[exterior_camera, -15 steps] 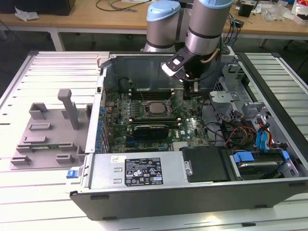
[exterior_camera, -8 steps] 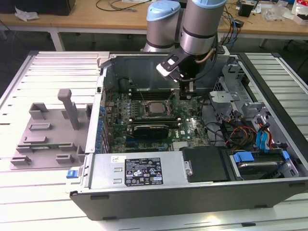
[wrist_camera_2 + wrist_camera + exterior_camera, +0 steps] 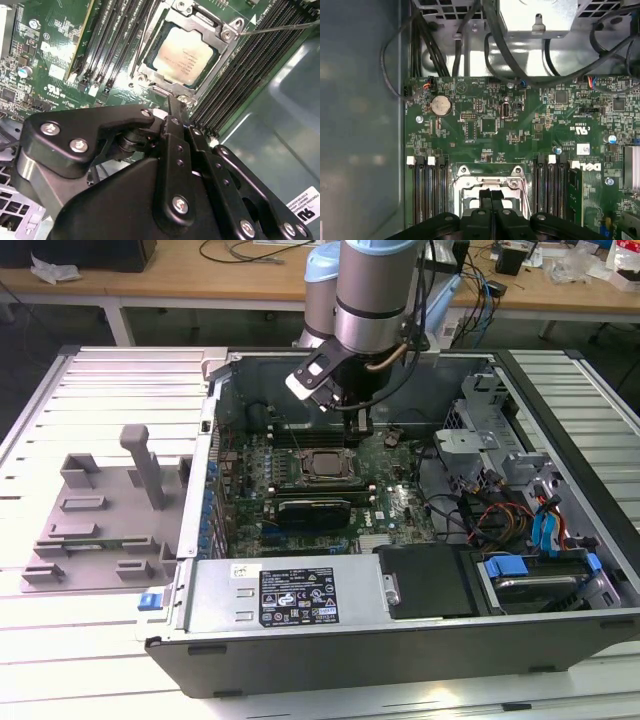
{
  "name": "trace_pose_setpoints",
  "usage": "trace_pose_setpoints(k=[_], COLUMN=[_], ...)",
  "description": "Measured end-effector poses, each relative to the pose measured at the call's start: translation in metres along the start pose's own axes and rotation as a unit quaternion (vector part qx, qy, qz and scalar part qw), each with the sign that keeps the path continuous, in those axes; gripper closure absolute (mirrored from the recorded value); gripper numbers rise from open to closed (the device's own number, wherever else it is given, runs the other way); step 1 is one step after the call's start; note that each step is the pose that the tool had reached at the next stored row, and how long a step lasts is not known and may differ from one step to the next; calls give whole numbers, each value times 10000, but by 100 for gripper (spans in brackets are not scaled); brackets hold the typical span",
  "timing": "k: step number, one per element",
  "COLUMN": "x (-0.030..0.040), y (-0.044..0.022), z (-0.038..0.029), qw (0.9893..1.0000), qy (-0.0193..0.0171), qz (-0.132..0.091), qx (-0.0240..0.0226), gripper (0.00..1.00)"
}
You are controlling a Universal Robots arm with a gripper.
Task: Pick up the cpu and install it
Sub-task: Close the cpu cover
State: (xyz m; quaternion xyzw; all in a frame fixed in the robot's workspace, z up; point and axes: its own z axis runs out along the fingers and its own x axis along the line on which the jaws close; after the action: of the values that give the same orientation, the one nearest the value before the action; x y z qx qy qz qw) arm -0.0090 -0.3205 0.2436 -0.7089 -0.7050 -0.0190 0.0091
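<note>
Pressed together, the two black fingers (image 3: 485, 196) of the end effector (image 3: 491, 194) leave just a thin seam between them and grip nothing. In the exterior view the end effector (image 3: 360, 426) hangs from the arm inside the open computer case (image 3: 400, 645), just over the motherboard (image 3: 385, 495) and close to the socket.

The cpu (image 3: 182, 55) lies flat in the socket, its pale metal top facing up, with the socket frame (image 3: 165, 89) around its edges. In the second wrist view the fingertip end of the end effector (image 3: 172, 103) sits just above the frame's near edge, apart from the cpu. A thin metal lever (image 3: 280, 27) runs out from one corner of the frame across the memory slots (image 3: 245, 70).

In the exterior view the cpu (image 3: 322, 464) shows as a small light square, with a long black card (image 3: 313, 510) just beside the socket. The first wrist view shows a coin cell (image 3: 440, 105) on the board and black cables (image 3: 495, 45) beyond it. The case rests on a white slatted counter (image 3: 100, 380), with a grey fixture (image 3: 100, 525) at the exterior view's left.
</note>
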Motion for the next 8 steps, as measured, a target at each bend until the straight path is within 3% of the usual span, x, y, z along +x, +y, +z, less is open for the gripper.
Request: trace_pose_setpoints(k=[1,2,5,8], x=[0,0,-2,-14], y=[0,1,-7,-59], z=[2,4,7,25], qw=[10000,9998,9998,9998], qy=[-1,-2,-1,-2], qz=[2,7,5,-3], qx=[61,175,177,177], gripper=[89,89,89,89])
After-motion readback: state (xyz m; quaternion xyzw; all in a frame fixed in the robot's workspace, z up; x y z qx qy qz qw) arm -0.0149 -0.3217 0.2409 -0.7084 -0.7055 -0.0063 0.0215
